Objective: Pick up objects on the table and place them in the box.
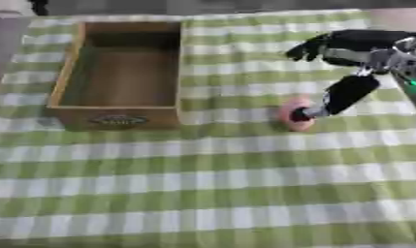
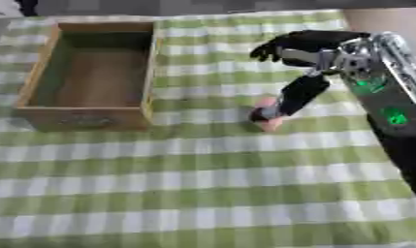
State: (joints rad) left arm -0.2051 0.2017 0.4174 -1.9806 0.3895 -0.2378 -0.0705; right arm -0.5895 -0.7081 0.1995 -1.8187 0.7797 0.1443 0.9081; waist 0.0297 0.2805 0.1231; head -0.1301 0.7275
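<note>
The robot's black right hand (image 1: 351, 46) is reaching down, thumb tip hovering above the small round pink object (image 1: 293, 115) lying on the green checked tablecloth (image 1: 219, 193) right of the empty wooden box (image 1: 118, 72), other fingers spread clear above; it looks light and likely to roll, so it wants pinching across its sides.

My desk (image 1: 202, 193) wears a green-and-white checked cloth (image 1: 245, 164) filling nearly the whole frame; along the top edge runs a dark strip (image 1: 202, 6) of floor.

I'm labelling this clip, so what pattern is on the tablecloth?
Green and white checks on the tablecloth, clearest in the left eye view.
</note>
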